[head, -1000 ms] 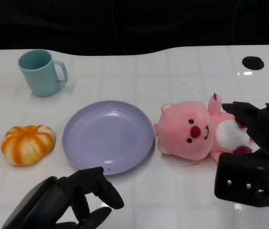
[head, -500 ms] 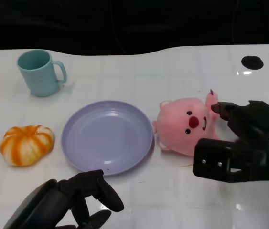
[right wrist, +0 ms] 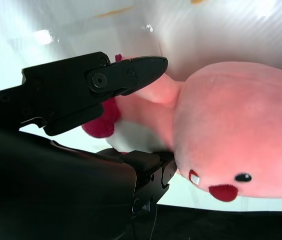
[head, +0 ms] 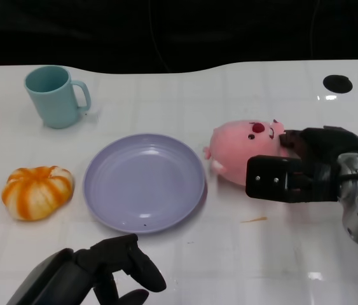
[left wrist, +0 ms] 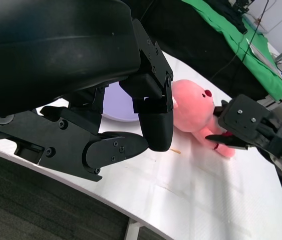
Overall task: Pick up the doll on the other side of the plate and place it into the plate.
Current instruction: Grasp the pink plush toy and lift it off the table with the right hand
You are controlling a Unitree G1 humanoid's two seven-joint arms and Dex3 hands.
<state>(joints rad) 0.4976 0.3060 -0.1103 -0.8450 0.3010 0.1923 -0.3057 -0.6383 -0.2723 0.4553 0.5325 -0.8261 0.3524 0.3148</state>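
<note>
Tipped up since a moment ago, the doll point(head: 241, 151) is resting between the right hand's open fingers, just beside the plate point(head: 144, 182); next it needs carrying over the plate.

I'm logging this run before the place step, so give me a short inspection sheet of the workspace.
Surface: glossy white table, two round black holes at its far right.
Job's things: pink plush doll right of the empty lavender plate, not in it.
Clutter: teal mug far left; orange-and-white pumpkin toy left of the plate; a thin straw-coloured sliver.
Hands: right hand is open around the doll's body; left hand holds nothing, fingers curled.
Cables: one by the right forearm.
Surroundings: dark backdrop; green cloth in the left wrist view.
</note>
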